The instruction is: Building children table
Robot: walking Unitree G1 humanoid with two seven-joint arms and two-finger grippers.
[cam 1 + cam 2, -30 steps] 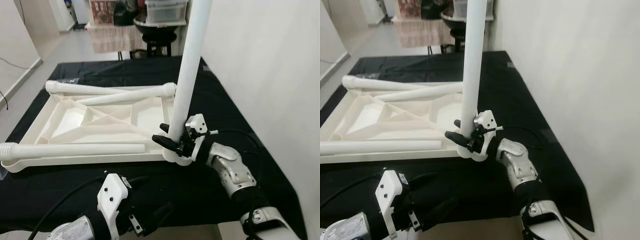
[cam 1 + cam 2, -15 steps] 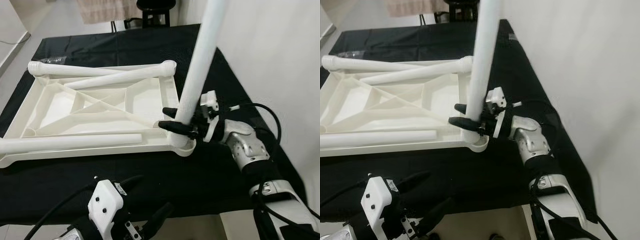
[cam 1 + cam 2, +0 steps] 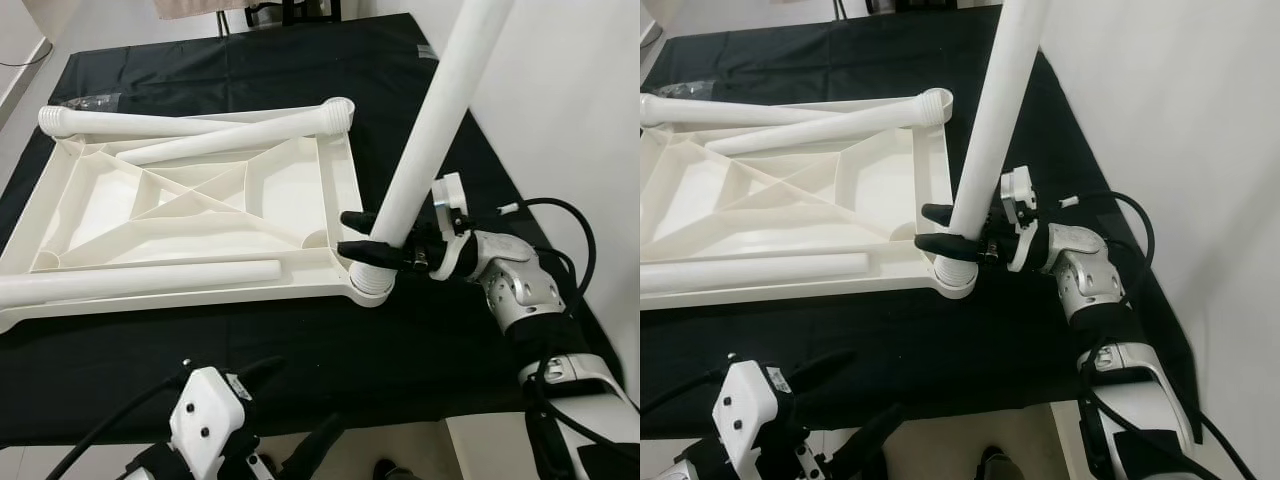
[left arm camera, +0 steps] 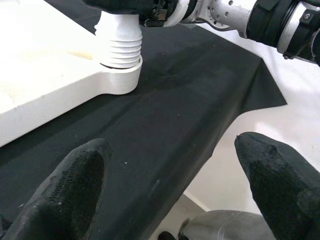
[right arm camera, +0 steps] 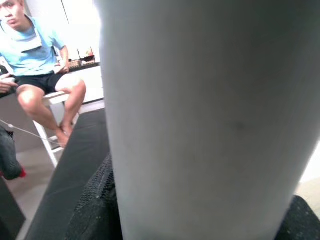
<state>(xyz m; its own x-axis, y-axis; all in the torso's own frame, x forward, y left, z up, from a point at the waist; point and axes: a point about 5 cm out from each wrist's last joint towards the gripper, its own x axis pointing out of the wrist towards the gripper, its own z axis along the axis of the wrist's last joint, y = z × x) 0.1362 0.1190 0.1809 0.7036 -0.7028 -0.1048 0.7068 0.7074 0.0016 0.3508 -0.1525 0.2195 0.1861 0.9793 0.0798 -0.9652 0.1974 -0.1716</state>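
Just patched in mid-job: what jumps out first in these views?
A long white table leg stands tilted in the near right corner socket of the upturned white tabletop, with the right gripper shut on it just above the threads. Three more legs lie across the tabletop. The left gripper hovers open by the black cloth's near edge.

no readable text, labels or numbers anywhere, white table parts plain, black cloth unmarked

A black cloth [image 3: 250, 90] covers the tabletop to its edges; a plain white wall [image 3: 570, 110] runs along its right edge; pale floor [image 3: 90, 15] lies past the far edge; a person [image 5: 35, 70] sits on a white stool [image 5: 52, 130].
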